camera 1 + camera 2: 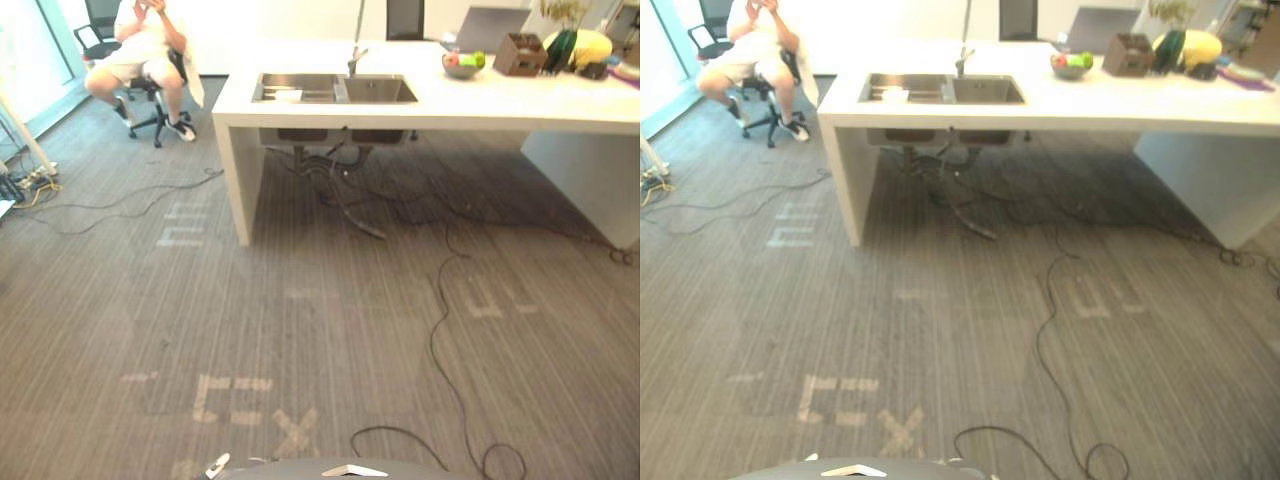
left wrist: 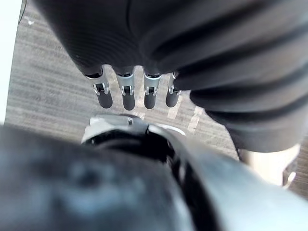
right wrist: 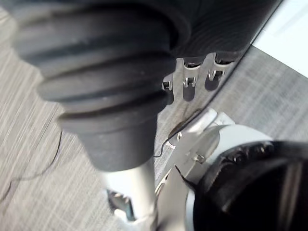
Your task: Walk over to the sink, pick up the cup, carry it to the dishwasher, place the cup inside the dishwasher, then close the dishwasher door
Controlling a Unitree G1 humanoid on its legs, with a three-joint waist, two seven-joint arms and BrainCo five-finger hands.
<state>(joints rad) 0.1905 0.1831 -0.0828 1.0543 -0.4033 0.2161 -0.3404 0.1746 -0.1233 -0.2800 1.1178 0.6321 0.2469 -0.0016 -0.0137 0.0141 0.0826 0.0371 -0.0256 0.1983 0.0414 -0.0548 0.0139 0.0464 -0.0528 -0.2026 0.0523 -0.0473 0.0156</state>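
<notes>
A steel double sink [image 1: 335, 88] is set in a white counter [image 1: 520, 100] across the room, with a tap [image 1: 356, 55] behind it. In its left basin lies a small pale object [image 1: 285, 95]; I cannot tell whether it is the cup. My left hand [image 2: 124, 96] hangs at my side over the grey carpet, its fingers straight and holding nothing. My right hand [image 3: 188, 91] hangs the same way, fingers relaxed and empty. Both hands are far from the sink.
A person [image 1: 145, 45] sits on an office chair at the far left. Cables [image 1: 440, 300] trail over the carpet between me and the counter and under the sink. On the counter stand a fruit bowl [image 1: 462, 63], a brown box [image 1: 518, 54] and a laptop [image 1: 490, 28].
</notes>
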